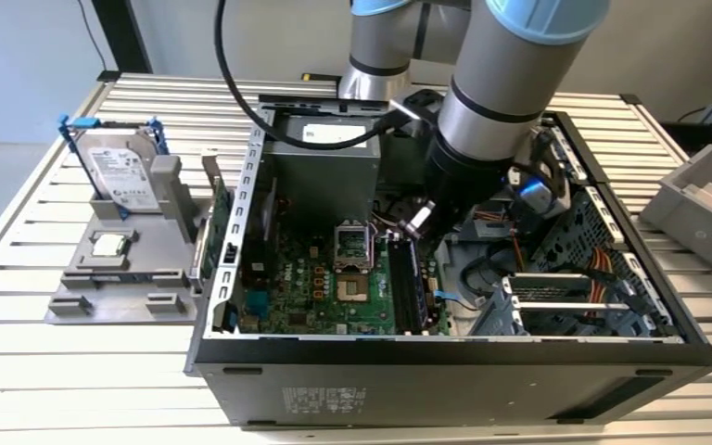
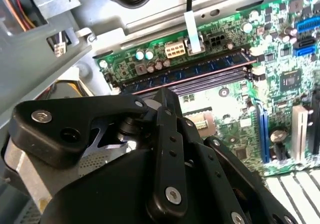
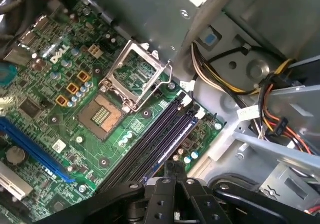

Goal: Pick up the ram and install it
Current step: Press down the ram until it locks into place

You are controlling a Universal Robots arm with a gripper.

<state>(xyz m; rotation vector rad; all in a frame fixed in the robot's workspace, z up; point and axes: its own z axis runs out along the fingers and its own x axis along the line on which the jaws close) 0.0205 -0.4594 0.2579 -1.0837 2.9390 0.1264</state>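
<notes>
The ram [image 2: 200,66] is a long blue-green stick with a row of chips. It stands on edge in the outermost black slot of the motherboard [image 1: 319,287], inside the open computer case. It also appears in the exterior view [image 1: 408,283] and in the first wrist view [image 3: 177,136]. My gripper [image 1: 418,222] hangs just above one end of the slots. Its black fingers [image 3: 170,176] are shut together with nothing between them. In the second wrist view the gripper [image 2: 167,96] points down at the slots beside the ram.
An open processor socket [image 3: 132,74] lies beside the slots. Cable bundles [image 3: 220,79] and a metal drive cage [image 1: 578,297] crowd the case's right part. Outside at the exterior view's left stand a hard drive in a blue frame [image 1: 121,171] and a green card [image 1: 220,232].
</notes>
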